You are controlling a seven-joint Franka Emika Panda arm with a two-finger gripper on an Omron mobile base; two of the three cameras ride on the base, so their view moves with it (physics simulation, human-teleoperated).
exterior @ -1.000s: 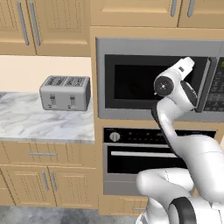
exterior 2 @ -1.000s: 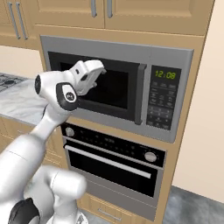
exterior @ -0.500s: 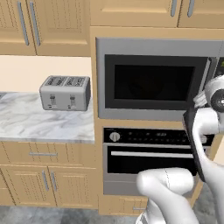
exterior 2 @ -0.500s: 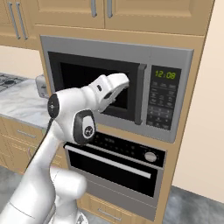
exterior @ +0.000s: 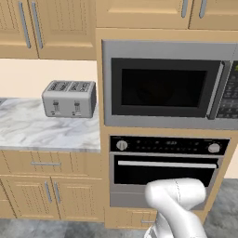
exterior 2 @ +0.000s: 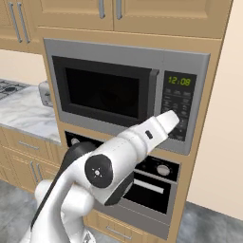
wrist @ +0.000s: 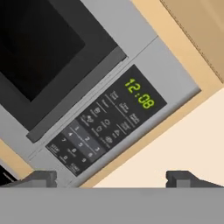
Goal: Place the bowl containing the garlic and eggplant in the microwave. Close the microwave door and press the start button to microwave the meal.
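Your gripper (wrist: 111, 177) is released, jaws spread wide and holding nothing, hovering just off the dark keypad strip (wrist: 105, 122) of the microwave (exterior 2: 126, 95), whose door (exterior 2: 105, 91) looks shut; I cannot tell where the bowl is, presumably behind the dark glass. In the hand view the keypad sits at about 12 o'clock of the fingertips, so pick out the start key first. Then press it squarely with one fingertip, lightly, without brushing neighbouring keys.
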